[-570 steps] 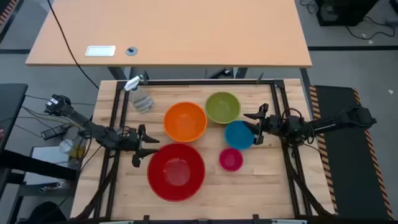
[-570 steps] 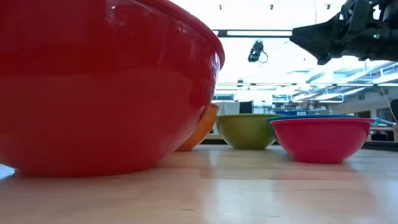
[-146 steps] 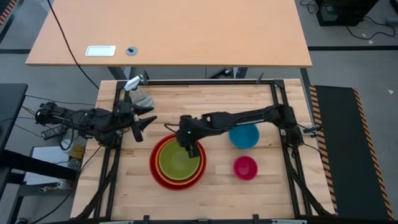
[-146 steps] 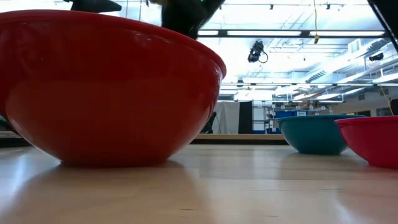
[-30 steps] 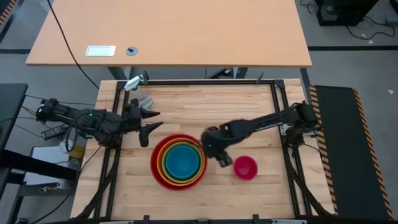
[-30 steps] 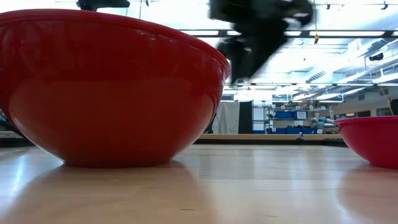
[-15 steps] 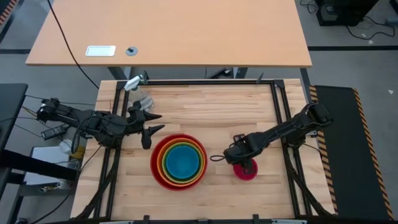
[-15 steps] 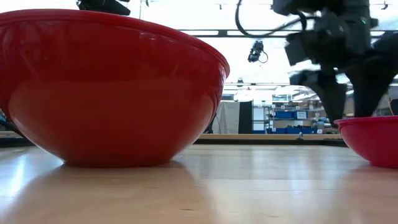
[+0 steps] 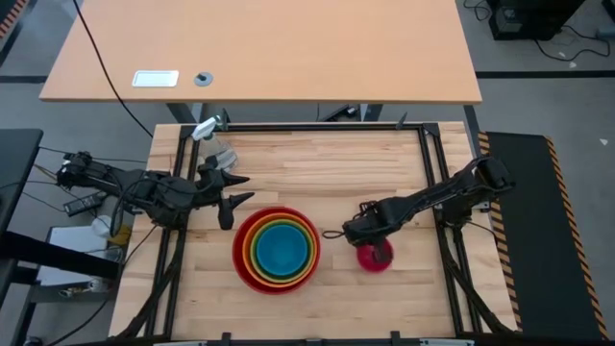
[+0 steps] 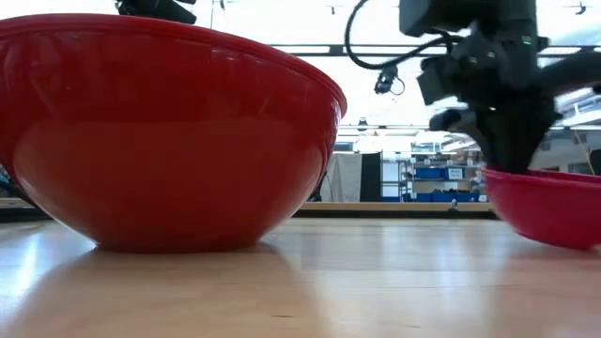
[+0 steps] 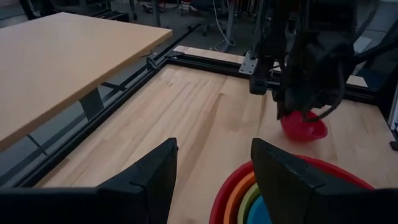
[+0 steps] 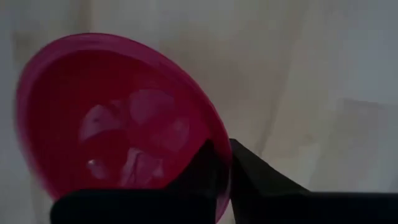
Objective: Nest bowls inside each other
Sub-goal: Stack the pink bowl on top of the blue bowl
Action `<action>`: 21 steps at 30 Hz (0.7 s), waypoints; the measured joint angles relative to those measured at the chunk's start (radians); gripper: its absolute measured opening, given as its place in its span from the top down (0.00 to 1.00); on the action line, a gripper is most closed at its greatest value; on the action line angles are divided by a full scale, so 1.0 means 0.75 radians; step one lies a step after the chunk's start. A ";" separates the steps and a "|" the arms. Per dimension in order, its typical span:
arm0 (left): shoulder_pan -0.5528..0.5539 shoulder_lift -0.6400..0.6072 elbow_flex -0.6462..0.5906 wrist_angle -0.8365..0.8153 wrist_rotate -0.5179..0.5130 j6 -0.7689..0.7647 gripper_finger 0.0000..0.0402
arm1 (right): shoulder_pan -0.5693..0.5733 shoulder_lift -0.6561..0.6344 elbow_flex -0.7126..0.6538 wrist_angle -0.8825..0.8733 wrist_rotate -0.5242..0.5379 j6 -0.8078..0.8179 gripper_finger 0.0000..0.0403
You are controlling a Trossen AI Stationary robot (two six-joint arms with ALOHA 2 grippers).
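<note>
The red bowl (image 9: 276, 248) stands on the table with the orange, olive green and blue bowls (image 9: 280, 247) nested inside it. The small pink bowl (image 9: 375, 258) is to its right, and my right gripper (image 9: 363, 240) points down, shut on the bowl's rim. My left gripper (image 9: 233, 190) hangs open above the table, left of and beyond the stack. In the low view the red bowl (image 10: 160, 141) fills the left side and the pink bowl (image 10: 549, 211) shows at the right. My right gripper pinches the pink bowl's rim (image 12: 217, 163) on the far side. One finger is inside the bowl and one outside, and both come from above, pointing down. The bowl is tilted, its held side (image 10: 490, 176) raised. I cannot tell whether its base rests on the table.
A clear spray bottle (image 9: 213, 144) lies at the table's far left corner. A black frame (image 9: 317, 126) runs along the far and side edges. Bare wood lies between the stack and the pink bowl. A second, lighter table (image 9: 259, 48) stands beyond.
My right gripper has moved from beside the stack toward the table's right edge and down to the pink bowl, and has shut on its rim. The bowl has tipped, its held side now higher, and has shifted slightly toward the stack.
</note>
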 joint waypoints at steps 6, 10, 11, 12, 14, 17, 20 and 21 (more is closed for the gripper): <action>0.000 -0.012 0.000 -0.041 0.109 -0.012 0.48 | -0.061 -0.096 0.158 0.031 -0.027 -0.058 0.88; -0.002 -0.028 0.000 -0.081 0.204 -0.001 0.48 | -0.108 -0.190 0.215 0.296 -0.144 -0.150 0.93; -0.002 -0.028 0.000 -0.090 0.205 0.001 0.48 | -0.122 -0.208 0.216 0.387 -0.167 -0.165 0.94; -0.002 -0.030 0.000 -0.094 0.205 0.002 0.48 | -0.135 -0.216 0.216 0.487 -0.177 -0.168 0.94; -0.001 -0.031 0.000 -0.101 0.205 0.007 0.48 | -0.161 -0.210 0.216 0.668 -0.181 -0.168 0.94; -0.002 -0.031 0.000 -0.105 0.205 0.007 0.48 | -0.198 -0.157 0.216 0.889 -0.259 -0.180 0.91; -0.002 -0.031 0.000 -0.121 0.205 0.007 0.48 | -0.222 -0.040 0.216 1.093 -0.346 -0.182 0.90; -0.002 -0.031 0.000 -0.129 0.205 0.007 0.48 | -0.228 0.008 0.216 1.153 -0.362 -0.186 0.90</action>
